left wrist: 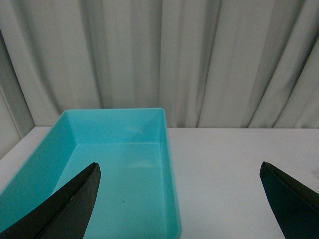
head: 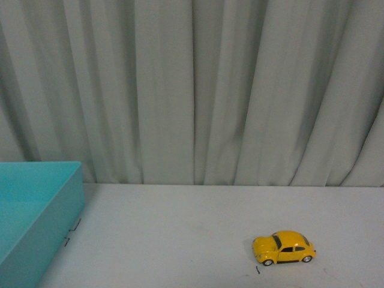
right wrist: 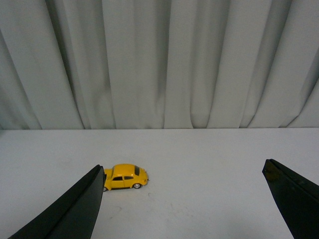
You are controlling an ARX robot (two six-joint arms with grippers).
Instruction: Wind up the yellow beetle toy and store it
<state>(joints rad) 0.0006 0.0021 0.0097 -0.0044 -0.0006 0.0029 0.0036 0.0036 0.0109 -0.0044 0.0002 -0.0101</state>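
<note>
Front view is showing the yellow beetle toy [head: 284,248] sitting on its wheels on the white table [head: 180,240], well apart from the teal bin [head: 57,234]. Right gripper [right wrist: 183,167] is hanging spread wide and empty, as is the left gripper [left wrist: 179,169]. Best approach is probably pinching the car's flanks, leaving the wheels free for winding.

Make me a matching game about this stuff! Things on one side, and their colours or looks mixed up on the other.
Things:
1. toy car
2. box
3. curtain
4. table

Looks:
a. turquoise
b. hangs in folds
c. yellow
d. white and flat

Pairs: 1-c, 2-a, 3-b, 4-d
</note>
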